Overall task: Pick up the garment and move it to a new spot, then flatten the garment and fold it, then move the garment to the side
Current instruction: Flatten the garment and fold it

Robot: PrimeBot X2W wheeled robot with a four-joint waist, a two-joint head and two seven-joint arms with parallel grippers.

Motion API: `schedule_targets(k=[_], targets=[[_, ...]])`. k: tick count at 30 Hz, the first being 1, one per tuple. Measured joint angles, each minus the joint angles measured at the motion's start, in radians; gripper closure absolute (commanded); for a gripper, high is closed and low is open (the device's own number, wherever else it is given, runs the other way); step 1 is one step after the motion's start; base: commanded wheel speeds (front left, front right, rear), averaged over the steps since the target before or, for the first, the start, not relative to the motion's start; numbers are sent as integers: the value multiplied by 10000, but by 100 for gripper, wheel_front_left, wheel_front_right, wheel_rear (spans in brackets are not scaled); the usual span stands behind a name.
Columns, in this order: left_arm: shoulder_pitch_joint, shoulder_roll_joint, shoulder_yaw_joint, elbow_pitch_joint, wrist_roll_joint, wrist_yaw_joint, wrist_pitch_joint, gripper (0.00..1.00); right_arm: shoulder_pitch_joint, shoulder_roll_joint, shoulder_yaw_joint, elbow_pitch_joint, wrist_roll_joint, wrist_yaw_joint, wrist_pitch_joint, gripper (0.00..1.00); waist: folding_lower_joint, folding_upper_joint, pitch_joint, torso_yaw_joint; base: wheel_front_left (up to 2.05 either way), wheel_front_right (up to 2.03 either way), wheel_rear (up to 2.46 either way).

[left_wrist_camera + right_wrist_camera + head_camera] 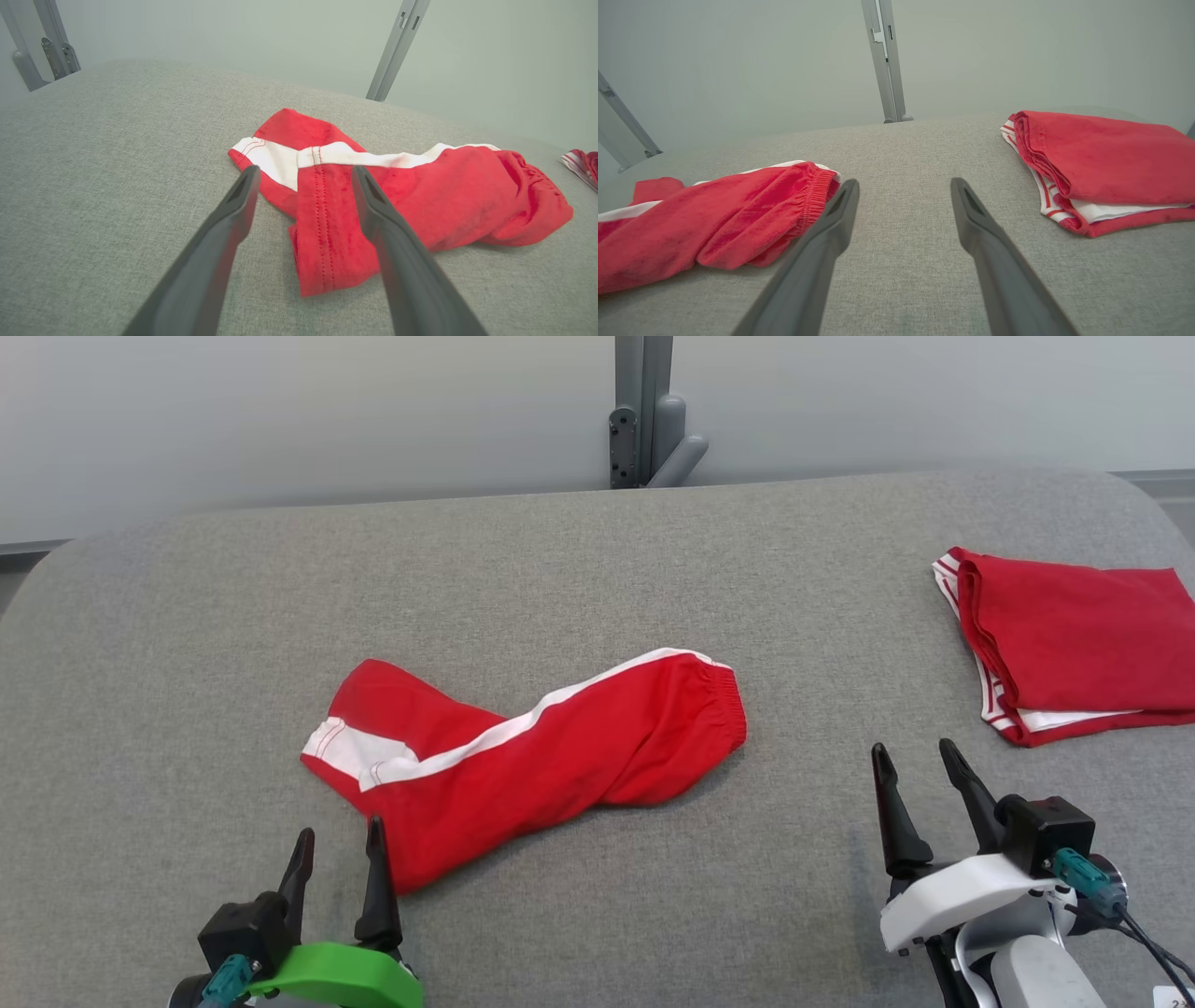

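Sprawling garment [560, 747]: red shorts with a white stripe, seen crumpled and twisted at the middle of the grey padded table [560, 569].
Left gripper [341, 829]: fingers spread, nothing grasped; held just beside the garment's near corner.
Right gripper [913, 749]: spread wide too, nothing grasped; held over bare table between the 2 red pieces.
Folded red garment [1074, 644]: laid at the far right, well apart.

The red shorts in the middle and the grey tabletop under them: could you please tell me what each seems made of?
Red shorts: probably a soft cotton-like knit, matte and slightly fuzzy; it drapes limply, with a gathered elastic waistband. Grey tabletop: seemingly woven upholstery cloth, matte and heathered; the weave grain shows, and the rounded edges suggest padding.
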Motion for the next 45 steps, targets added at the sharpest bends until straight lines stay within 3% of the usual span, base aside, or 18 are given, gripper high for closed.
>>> schedule_targets(k=[22,30,36,45], targets=[[287,0,-205,-759,236,102,0,0,-662,4,82,219,161,0,328,0,0,0,-293,278,0,0,0],[57,-2,-539,-1149,236,128,0,0,-2475,-31,-196,1260,1250,0,2558,0,0,0,86,703,0,0,0],[-118,-2,-614,-1262,213,198,0,0,-3546,-523,21,2017,2443,-4,4172,0,0,0,495,1091,0,0,0],[-345,-2,-675,-1262,128,215,0,0,-4086,-788,742,2899,3672,-4,5428,0,0,0,1025,1563,0,0,0]])
